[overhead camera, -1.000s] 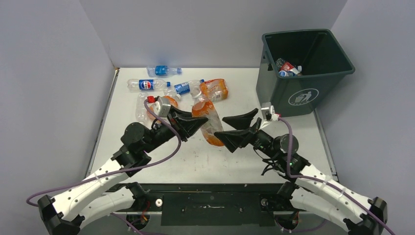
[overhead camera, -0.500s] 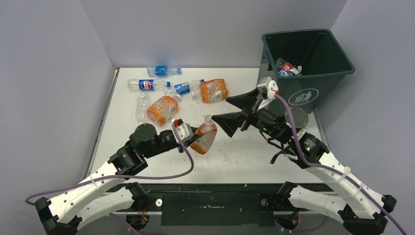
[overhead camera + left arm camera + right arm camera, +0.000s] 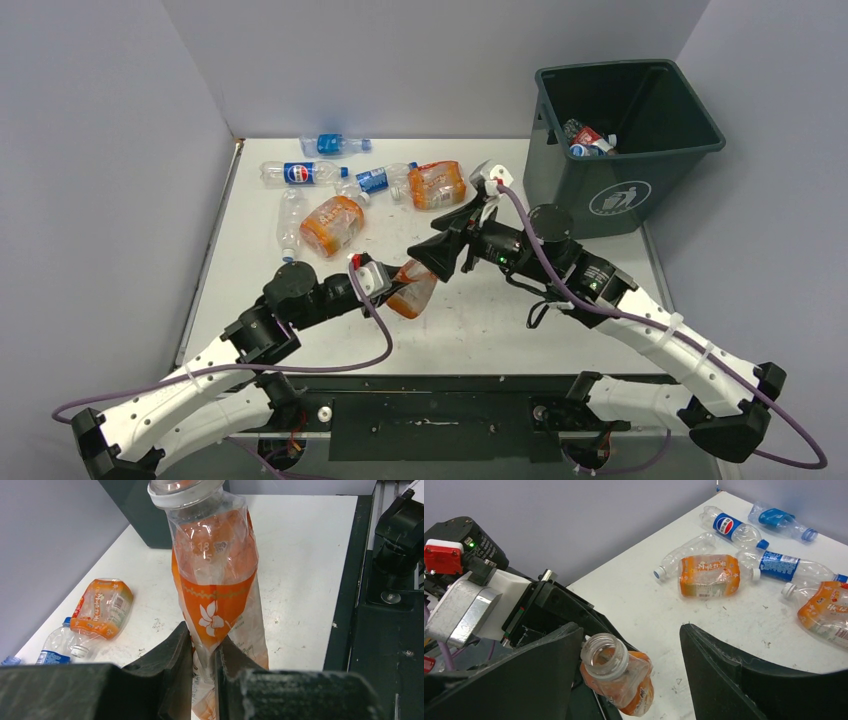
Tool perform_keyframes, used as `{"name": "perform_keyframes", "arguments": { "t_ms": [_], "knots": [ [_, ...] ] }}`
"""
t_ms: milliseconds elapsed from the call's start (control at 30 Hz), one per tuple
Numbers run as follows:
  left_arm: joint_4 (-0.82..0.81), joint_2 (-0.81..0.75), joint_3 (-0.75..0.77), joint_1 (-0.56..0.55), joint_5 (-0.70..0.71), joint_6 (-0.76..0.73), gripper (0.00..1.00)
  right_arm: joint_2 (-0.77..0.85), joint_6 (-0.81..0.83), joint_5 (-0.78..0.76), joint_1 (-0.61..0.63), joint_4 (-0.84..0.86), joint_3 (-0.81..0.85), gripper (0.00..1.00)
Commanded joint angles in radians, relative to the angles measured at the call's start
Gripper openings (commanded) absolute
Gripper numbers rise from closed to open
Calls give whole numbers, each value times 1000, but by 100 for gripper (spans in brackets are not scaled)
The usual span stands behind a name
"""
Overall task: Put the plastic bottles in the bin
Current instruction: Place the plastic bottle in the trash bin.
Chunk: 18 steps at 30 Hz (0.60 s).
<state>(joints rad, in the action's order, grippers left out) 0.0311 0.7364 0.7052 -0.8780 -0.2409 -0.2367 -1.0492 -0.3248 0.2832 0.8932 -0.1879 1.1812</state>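
My left gripper (image 3: 393, 287) is shut on the lower body of a crushed clear bottle with an orange label (image 3: 413, 284) and holds it tilted, open neck up, above the table; the left wrist view (image 3: 202, 652) shows the jaws pinching the bottle (image 3: 215, 580). My right gripper (image 3: 443, 252) is open, its fingers either side of the bottle's capless neck (image 3: 605, 656) without touching it. The dark bin (image 3: 600, 205) stands at the back right with a few bottles (image 3: 588, 140) inside.
Several bottles lie at the back of the table: two crushed orange ones (image 3: 332, 224) (image 3: 437, 184), a Pepsi bottle (image 3: 297, 173), a blue one (image 3: 333, 144), a blue-labelled one (image 3: 375, 179) and a clear one (image 3: 289, 225). Grey walls enclose the table.
My left gripper has kept hold of the orange-labelled bottle, lowered it and drawn it nearer. My right gripper has swung up and left, and now brackets the bottle's neck.
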Motion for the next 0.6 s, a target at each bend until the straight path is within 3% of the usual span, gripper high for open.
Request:
{"name": "perform_keyframes", "arguments": {
  "t_ms": [0, 100, 200, 267, 367, 400, 500, 533, 567],
  "knots": [
    [-84, -23, -4, -3, 5, 17, 0, -17, 7, -7, 51, 12, 48, 72],
    [-89, -28, -7, -3, 12, 23, 0, -33, 20, -34, 77, -2, 51, 67],
    [-97, -32, -9, -3, 11, 28, 0, -42, 24, -74, 87, -16, 51, 54],
    [-103, -35, -15, -3, 9, 30, 0, -46, 26, -95, 88, -22, 49, 43],
    [-117, -41, -27, -5, 10, 29, 0, -51, 31, -116, 87, -20, 42, 9],
    [-124, -43, -32, -5, 14, 30, 3, -51, 32, -122, 89, -19, 43, 6],
    [-139, -58, -43, -6, 21, 29, 63, -43, 48, -157, 90, -28, 66, 5],
    [-149, -65, -49, -6, 29, 35, 89, -40, 68, -182, 89, -43, 85, 5],
    [-162, -74, -56, -6, 40, 42, 98, -36, 89, -214, 89, -61, 111, 5]
  ]
}}
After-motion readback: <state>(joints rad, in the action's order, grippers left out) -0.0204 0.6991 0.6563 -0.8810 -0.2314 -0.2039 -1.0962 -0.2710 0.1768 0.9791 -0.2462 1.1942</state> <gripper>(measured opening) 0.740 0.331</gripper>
